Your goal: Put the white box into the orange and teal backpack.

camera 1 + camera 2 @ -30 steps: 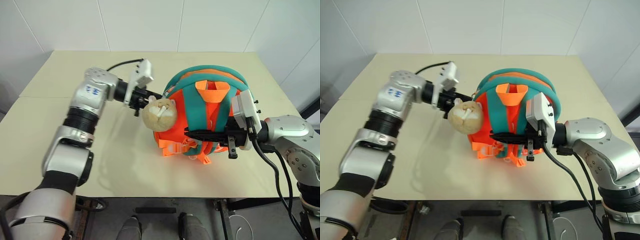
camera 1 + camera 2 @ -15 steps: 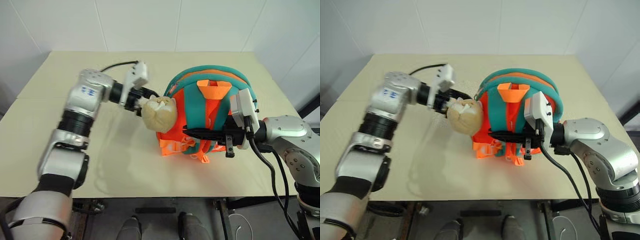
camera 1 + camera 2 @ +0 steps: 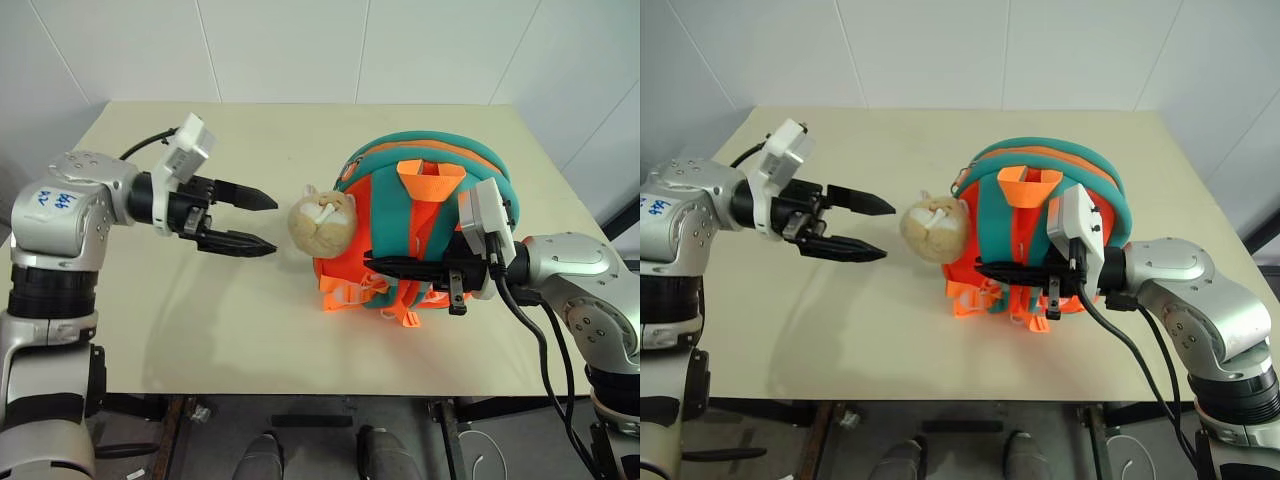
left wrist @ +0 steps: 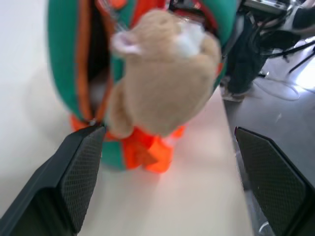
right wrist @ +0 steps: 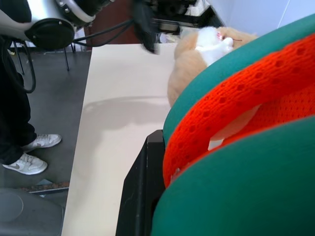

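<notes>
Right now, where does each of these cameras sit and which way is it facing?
Left and right eye views: on the head, looking forward and down at the table; both arms show, the open left claw apart from the plush toy, the right claw shut on the orange and teal backpack.
Left wrist view: between its own fingers, facing the toy and backpack.
Right wrist view: along a finger against the teal padding, looking toward a person's shoes.
All views share the plush toy.
</notes>
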